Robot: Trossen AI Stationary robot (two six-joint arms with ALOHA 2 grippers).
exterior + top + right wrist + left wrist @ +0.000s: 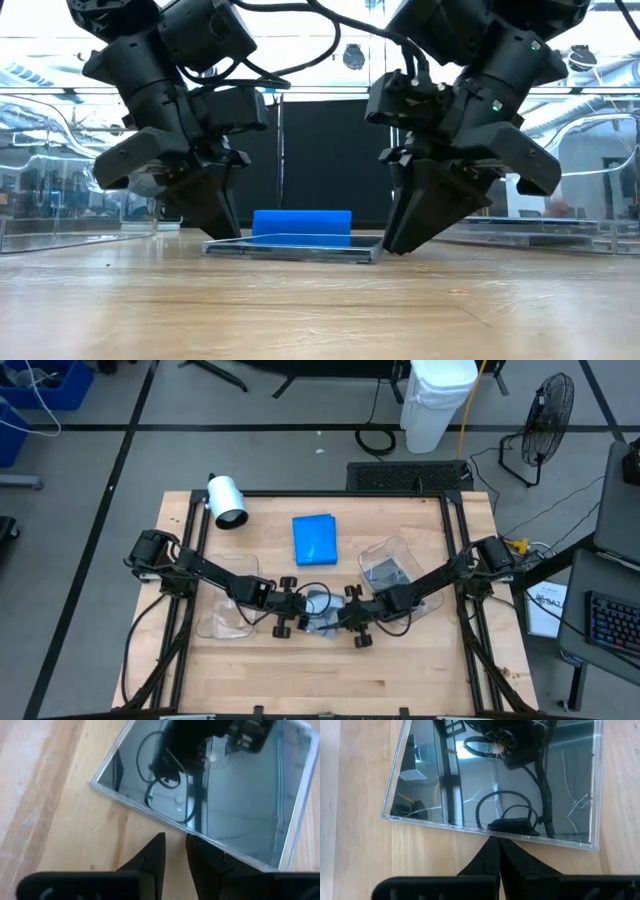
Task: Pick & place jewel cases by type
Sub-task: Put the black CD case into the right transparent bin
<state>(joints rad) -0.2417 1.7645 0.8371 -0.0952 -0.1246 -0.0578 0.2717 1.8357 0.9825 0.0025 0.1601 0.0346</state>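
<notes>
A thin, glossy dark translucent jewel case point(295, 247) lies flat mid-table on the pale, grained wooden table point(420, 670), mirroring cables. The left gripper point(496, 842), fingers pressed together, touches one edge; the right gripper point(174, 840), fingers slightly parted, stands at the opposite edge. A bright blue block lies behind. Clear rounded trays point(225, 622) flank them.
</notes>
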